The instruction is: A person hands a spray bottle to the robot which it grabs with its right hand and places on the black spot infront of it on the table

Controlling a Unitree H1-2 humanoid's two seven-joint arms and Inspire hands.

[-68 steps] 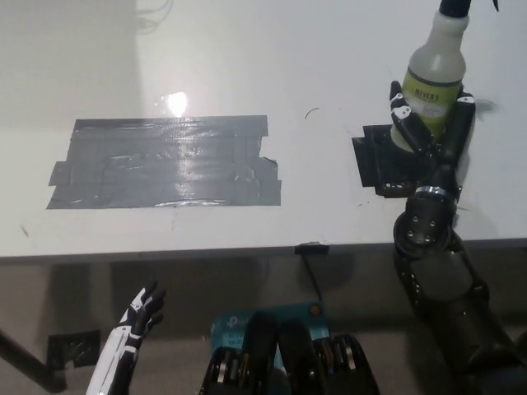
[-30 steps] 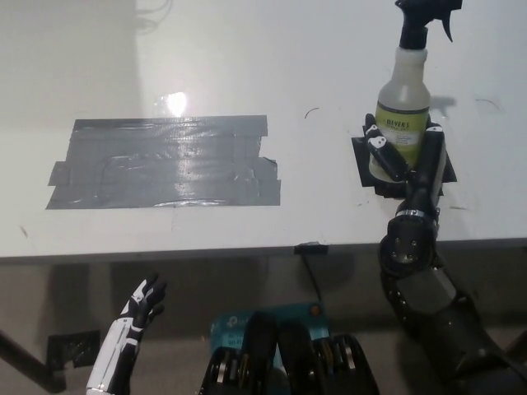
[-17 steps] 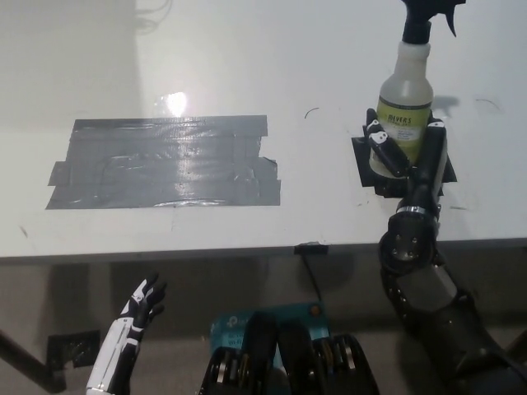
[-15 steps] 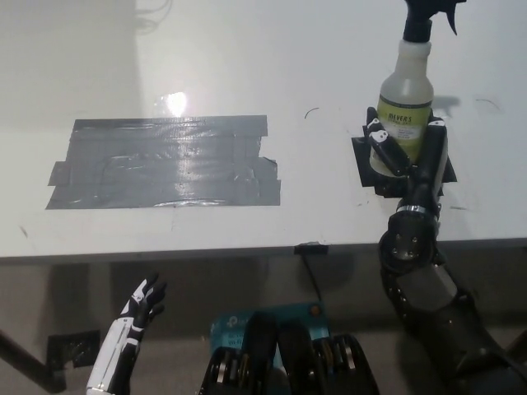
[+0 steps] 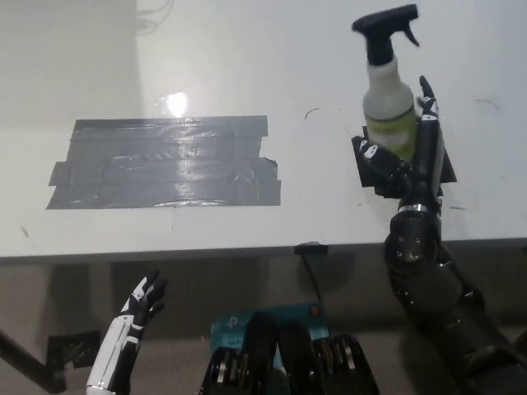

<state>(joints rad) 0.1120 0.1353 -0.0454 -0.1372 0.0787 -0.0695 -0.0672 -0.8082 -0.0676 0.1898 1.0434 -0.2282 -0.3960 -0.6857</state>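
Left robot hand (image 5: 142, 303): white, low at the near left, below the desk's near edge; fingers spread, holding nothing.

Desk (image 5: 247, 58): white, glossy top, with a bright glare spot toward the far left of its middle.

Grey tape patch (image 5: 165, 162): a wide rectangle of overlapping grey strips, lying flat on the desk left of centre, well apart from the bottle.

Right robot hand (image 5: 408, 152): black, rising from the near right over the desk's near edge. Its fingers are spread loose beside the bottle rather than wrapped around it: one long finger stands up along the bottle's right side, shorter ones splay out at the bottle's lower left. It looks released; whether any finger touches the bottle I cannot tell.

Black spot (image 5: 370, 169): a dark tape square on the desk at the right, mostly covered by the right robot hand and the bottle; its left part shows.

Spray bottle (image 5: 389, 103): pale body with a yellow-green label and a black trigger head pointing right. It stands over the black spot, leaning a little to the left, just beyond the palm.
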